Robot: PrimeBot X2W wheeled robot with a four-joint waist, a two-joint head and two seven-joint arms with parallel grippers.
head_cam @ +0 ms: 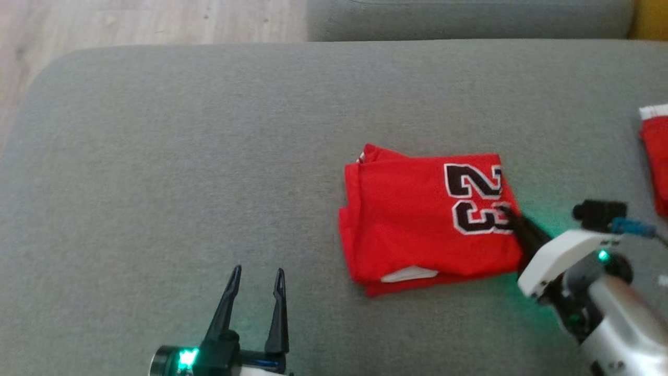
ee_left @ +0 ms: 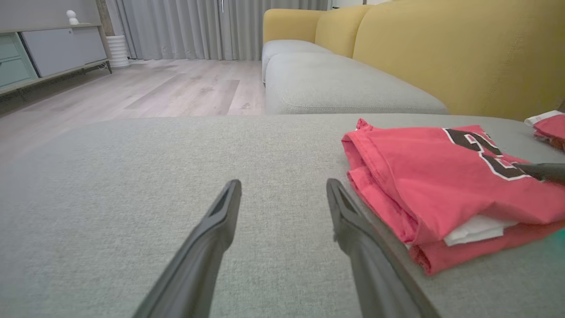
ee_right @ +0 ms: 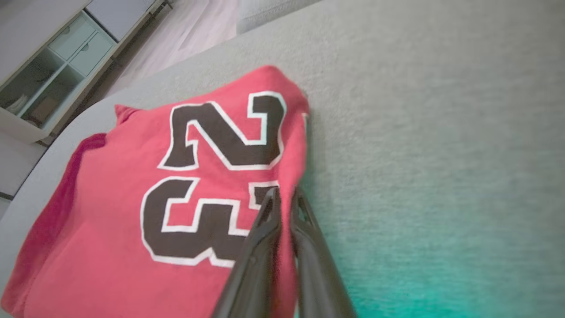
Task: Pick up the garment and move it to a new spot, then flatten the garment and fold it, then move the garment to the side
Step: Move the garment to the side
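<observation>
Left hand (head_cam: 259, 269): positioned over the near part of the grey cushion (head_cam: 156, 156), left of centre. Its two fingers (ee_left: 212, 238) stand spread apart with nothing between them. The tips are low over bare cushion fabric; they do not touch it. In the left wrist view the garment lies just beside the right-hand finger, not touching it.

Garment (head_cam: 412, 224): red jersey, folded into a roughly square stack of several layers. Location: flat on the cushion, right of centre, between the near and far edges. The number 23 (head_cam: 477, 201), in dark figures with a white outline, faces up on the portion toward the right edge. A white layer (head_cam: 409, 274) shows between the folds on the side toward the near edge.

Right hand (ee_right: 284, 192): enters from the near right corner of the cushion and meets the garment at its right side, tips at the figure 3. The fingers are almost together, with a strip of red cloth in the narrow slit between them, so the hand is closed on the garment's right edge. Green light from the wrist falls on the cushion beside it.

Other items: a second red and white cloth (head_cam: 655, 156) lies at the right edge of the cushion, well apart from the garment. Beyond the far edge are a further grey seat (ee_left: 344, 84), a yellow backrest (ee_left: 463, 57) and a wooden floor (ee_left: 176, 88).
</observation>
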